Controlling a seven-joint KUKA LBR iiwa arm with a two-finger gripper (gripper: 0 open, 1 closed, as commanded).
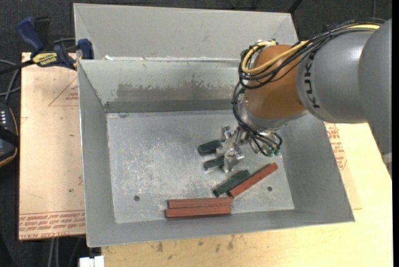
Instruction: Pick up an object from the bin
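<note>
Here, camera view. Bin (93, 153): grey metal, sloped walls, scuffed flat floor.

Contents, all in the right and near part of the floor:
- green bar (229, 184): short, dark, lying slantwise.
- red stick (255, 178): longer, reddish-brown, lying along the green bar's right side and touching it.
- red pair (198, 207): two long reddish-brown sticks, flat and side by side. They run parallel to the near wall and close to it, with their right end close against the other two.

Arm (349, 78) enters from the right, with the orange cover (274, 85) at the wrist and cables (262, 63) looped over it. Gripper (212, 156) is low over the floor, right of centre, fingers (209, 148) pointing left. Jaws apart; bare floor shows between the dark tips. The green bar is the nearest thing, just beside the lower finger, toward the near wall. Contact between them: cannot tell.
</note>
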